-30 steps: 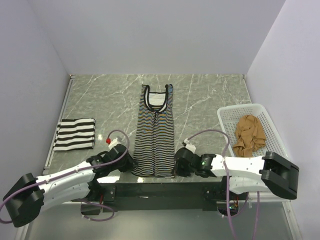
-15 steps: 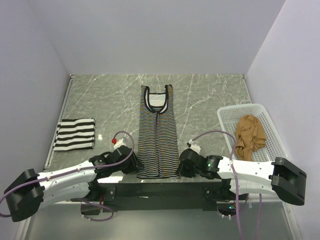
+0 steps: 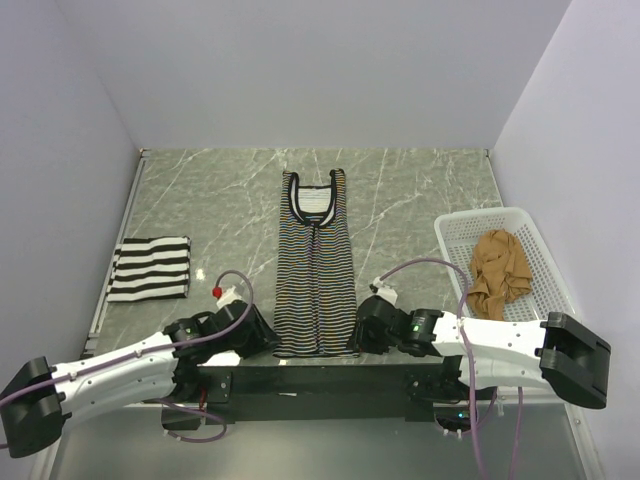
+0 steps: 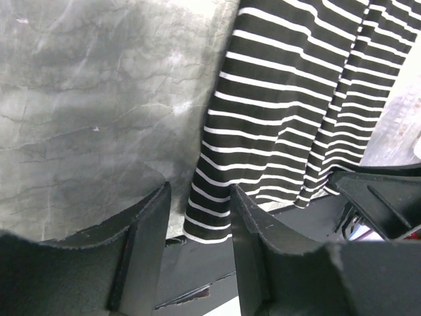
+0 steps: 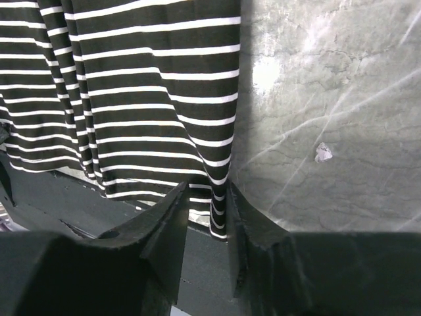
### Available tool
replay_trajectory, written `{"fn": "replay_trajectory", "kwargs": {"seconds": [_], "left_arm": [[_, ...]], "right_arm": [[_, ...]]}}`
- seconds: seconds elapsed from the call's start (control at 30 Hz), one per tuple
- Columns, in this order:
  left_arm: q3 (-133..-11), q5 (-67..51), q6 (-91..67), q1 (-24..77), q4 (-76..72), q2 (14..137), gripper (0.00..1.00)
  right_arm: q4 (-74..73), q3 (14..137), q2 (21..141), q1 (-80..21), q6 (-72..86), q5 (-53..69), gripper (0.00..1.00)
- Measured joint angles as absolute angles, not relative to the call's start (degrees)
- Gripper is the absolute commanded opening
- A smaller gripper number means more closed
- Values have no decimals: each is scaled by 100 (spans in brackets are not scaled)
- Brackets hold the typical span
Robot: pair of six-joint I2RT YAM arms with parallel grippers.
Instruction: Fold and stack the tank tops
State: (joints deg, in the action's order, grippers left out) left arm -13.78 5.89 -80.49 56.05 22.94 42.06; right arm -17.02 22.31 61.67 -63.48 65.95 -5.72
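The long thin-striped tank top [image 3: 316,270] lies flat with its black-trimmed neck at the far end. Its hem lies just short of the table [image 3: 420,200] edge. The left gripper [image 4: 199,210], slightly parted, straddles its left hem corner. The right gripper [image 5: 209,197] brackets its right corner narrowly; whether it pinches, I cannot tell.

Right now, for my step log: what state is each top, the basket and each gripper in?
Long thin-striped tank top: spread flat, unfolded, hem toward the arms.
Bold-striped tank top: folded, lying at the left.
Tan tank top: crumpled, unfolded.
White mesh basket: upright, holding the tan top.
Left gripper: open, fingers either side of the long top's hem corner.
Right gripper: slightly open at the long top's other hem corner.
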Motion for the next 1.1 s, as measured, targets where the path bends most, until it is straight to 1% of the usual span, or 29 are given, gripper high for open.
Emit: {"fn": "replay_trajectory", "kwargs": {"seconds": [0.13,0.3,0.43,0.63,0.7,0.93,1.1], "left_arm": [[-1341,580,-8018,5614,2152,4228,52],[-1278,508,-7905,5629,1592,4506,51],[-1247,423,-7850,5638,1063,4886,49],[-1249,384,-7846,5680,565,5277,43],[-1249,390,-7846,5699,534,5288,38],[-1245,390,-7736,5710,537,5332,28],[-1245,366,-7710,5723,386,5500,25]], "right_arm": [[-1688,2248,6187,-6348,6580,-554,38],[-1667,2246,6191,-6348,6576,-548,38],[-1636,2244,6191,-6348,6576,-532,42],[-1592,2237,6191,-6348,6576,-515,42],[-1557,2220,6187,-6348,6576,-510,42],[-1522,2204,6184,-6348,6578,-510,42],[-1437,2174,6193,-6348,6617,-508,42]]}}
